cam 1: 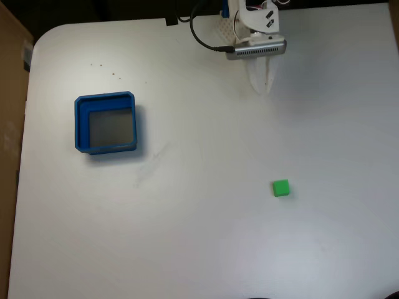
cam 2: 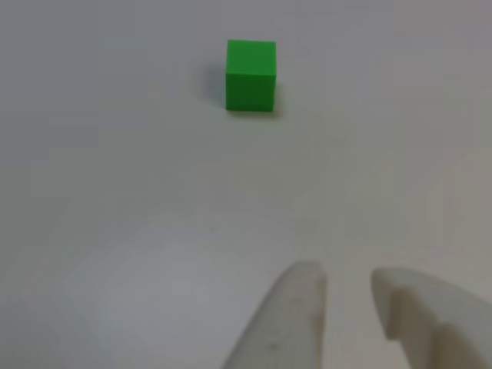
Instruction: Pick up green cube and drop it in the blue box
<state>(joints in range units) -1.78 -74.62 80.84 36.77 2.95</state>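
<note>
The green cube [cam 1: 281, 187] rests on the white table, right of centre in the fixed view, with nothing touching it. Far to its left stands the blue box [cam 1: 106, 123], a shallow square tray with a bare grey floor. My gripper [cam 1: 264, 86] hangs at the table's far edge, well above the cube in that view, with its white fingers pointing toward the cube. In the other view the cube [cam 2: 250, 74] lies ahead of the gripper [cam 2: 347, 275]. The two fingertips [cam 2: 306, 286] stand a narrow gap apart with nothing between them.
A black cable [cam 1: 202, 37] loops beside the arm's base at the far edge. A brown cardboard surface [cam 1: 11, 81] borders the table on the left. Bare white tabletop lies between cube, box and gripper.
</note>
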